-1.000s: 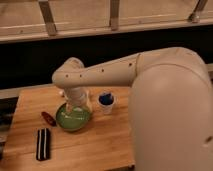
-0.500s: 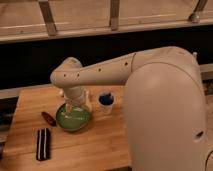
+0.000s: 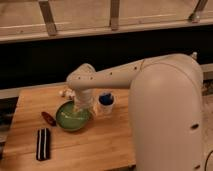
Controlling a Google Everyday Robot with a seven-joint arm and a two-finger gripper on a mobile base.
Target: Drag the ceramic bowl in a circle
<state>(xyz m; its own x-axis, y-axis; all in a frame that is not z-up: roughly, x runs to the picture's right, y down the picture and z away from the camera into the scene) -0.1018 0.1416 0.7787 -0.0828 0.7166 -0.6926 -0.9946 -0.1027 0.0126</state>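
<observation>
Item one, the gripper [image 3: 79, 110]: it points down into the ceramic bowl [image 3: 67, 120], at the rear right part of the paler inside; we cannot tell how it is set, but it does not yet bear on the rim or the floor of the bowl. Item two, the bowl itself: it sits on the left half of the wooden table [image 3: 100, 145], upright, under the wrist. We judge the step in hand to be the lowering toward the bowl, contact not yet made. The next move calls for lowering further and closing the fingers on the bowl's right rim. Item three, the white arm [image 3: 115, 75]: it reaches in from the right and hides the table's right side. Item four, a white cup with blue top [image 3: 105, 102]: just beside the bowl on the right, the nearest obstacle. Item five, a small red object [image 3: 48, 118]: just beside the bowl's left rim, also in the way of a wide circle. Item six, a black striped object [image 3: 43, 143]: nearer the front left, apart.
</observation>
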